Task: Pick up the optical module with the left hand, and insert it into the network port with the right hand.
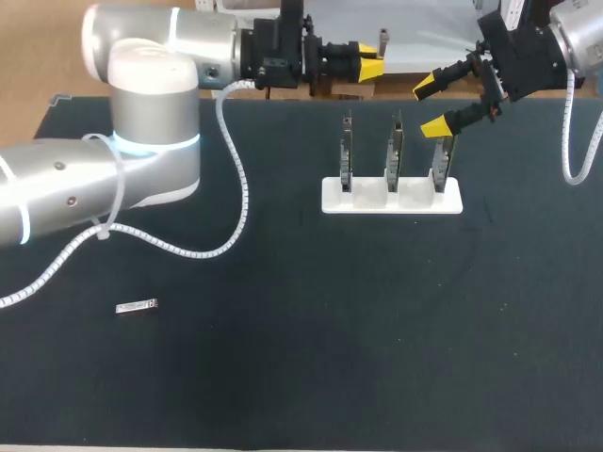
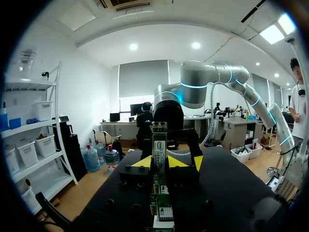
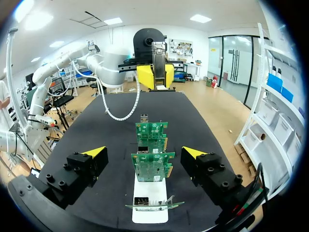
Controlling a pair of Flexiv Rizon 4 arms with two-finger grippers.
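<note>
L end effector (image 1: pixel 370 60) clamped on optical module (image 3: pixel 158 57) | R end effector (image 1: pixel 433 106) released wide | network cards (image 3: pixel 151 164) on white stand (image 1: pixel 332 201) ahead of it

White stand (image 1: pixel 391 200) on dark table (image 1: pixel 330 358)

The right gripper (image 3: pixel 144 154), black fingers with yellow tips spread wide, hangs over a white rectangular stand (image 3: pixel 150 189) on the black table top (image 3: pixel 96 125). Green circuit boards (image 3: pixel 152 166) stand upright in a row on the stand, between the fingers. Beyond them the left gripper (image 3: pixel 157 77) pinches a silver optical module (image 3: pixel 158 53) upright.
</note>
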